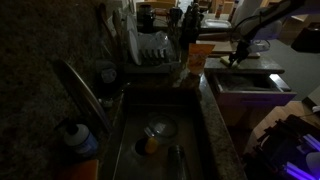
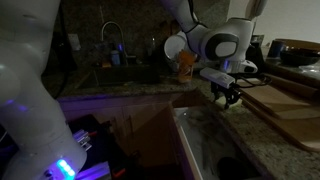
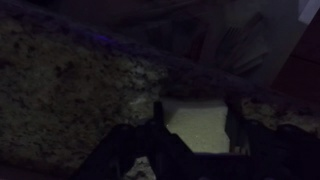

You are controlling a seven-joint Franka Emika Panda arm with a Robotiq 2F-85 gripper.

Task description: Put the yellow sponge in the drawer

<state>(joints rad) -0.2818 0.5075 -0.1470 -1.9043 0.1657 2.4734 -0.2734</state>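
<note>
Two fingers (image 3: 157, 118) of my hand (image 3: 195, 110) flank the yellow sponge (image 3: 195, 128), one at each of its side edges. Wrist view shows no gap on either side. Light too poor to settle whether I am clenched on it or only standing around it: cannot tell.

Sponge: pale yellow, rectangular, directly between my fingers, seen against the speckled granite bench (image 3: 70, 80). Also made out in an exterior view, where my hand is a dark shape.

Hand position: in both exterior views my hand (image 2: 228, 97) (image 1: 236, 57) points down, low over the bench edge. Contact with the stone: not resolvable.

Drawer (image 2: 215, 140): pulled open, just below and in front of my hand; its interior is dark in that exterior view. Seen from the sink side (image 1: 246, 84), it juts out from the bench face, just beside my hand.

Surroundings, relative to hand:
- Stacked wooden cutting boards (image 2: 285, 100) on the bench near my hand, on the side away from the sink.
- Orange object (image 2: 186, 65) near my hand on the sink side; kind not identifiable.
- Sink (image 1: 125, 130) well apart, beyond the orange object, with a round bowl (image 1: 157, 130) in its basin.
- Faucet (image 1: 80, 85) at the far side of the sink from my hand.
- Dish rack (image 1: 150, 50) beside the sink, well apart from my hand.
</note>
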